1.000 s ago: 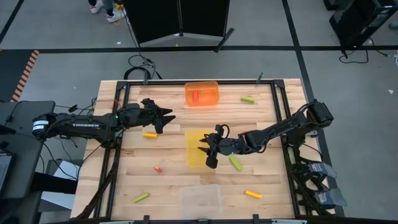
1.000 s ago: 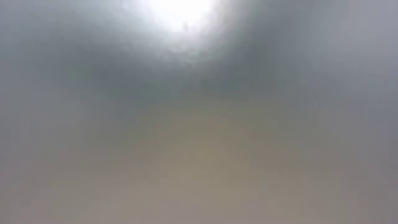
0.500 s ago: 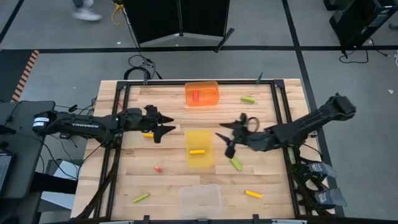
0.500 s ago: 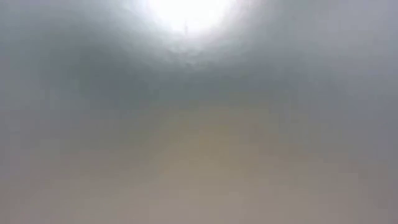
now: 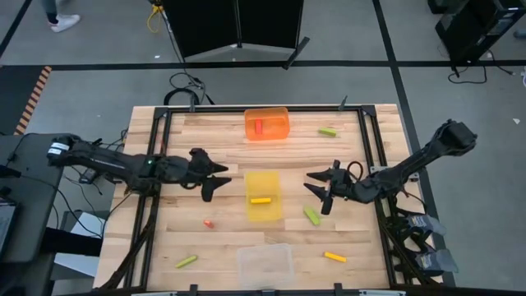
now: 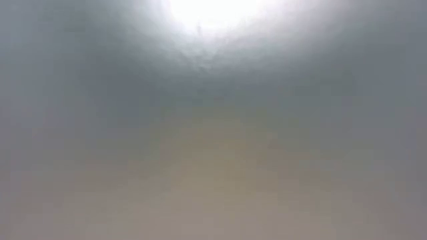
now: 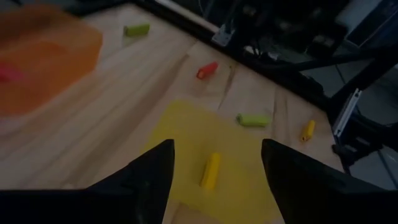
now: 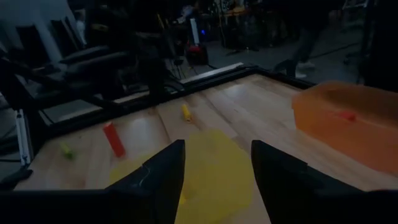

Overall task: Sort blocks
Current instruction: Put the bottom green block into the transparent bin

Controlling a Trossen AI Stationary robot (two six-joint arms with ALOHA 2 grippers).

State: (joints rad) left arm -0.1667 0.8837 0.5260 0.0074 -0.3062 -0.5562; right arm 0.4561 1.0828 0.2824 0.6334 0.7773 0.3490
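We see the left gripper (image 5: 215,176) and right gripper (image 5: 320,190), jaws wide and empty, flanking the yellow tray (image 5: 263,212) holding one yellow block (image 5: 261,200).

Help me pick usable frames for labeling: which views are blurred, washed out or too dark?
Low view: a featureless grey haze with a bright glare patch at the top, unusable. High view: evenly lit and sharp. Left wrist view: dim, orange tray soft-edged, yellow tray readable. Right wrist view: dark, room beyond murky.

Pale planked wooden table (image 5: 222,247), translucent plastic trays: orange tray (image 5: 267,123), yellow tray (image 5: 263,196), clear tray (image 5: 265,261).
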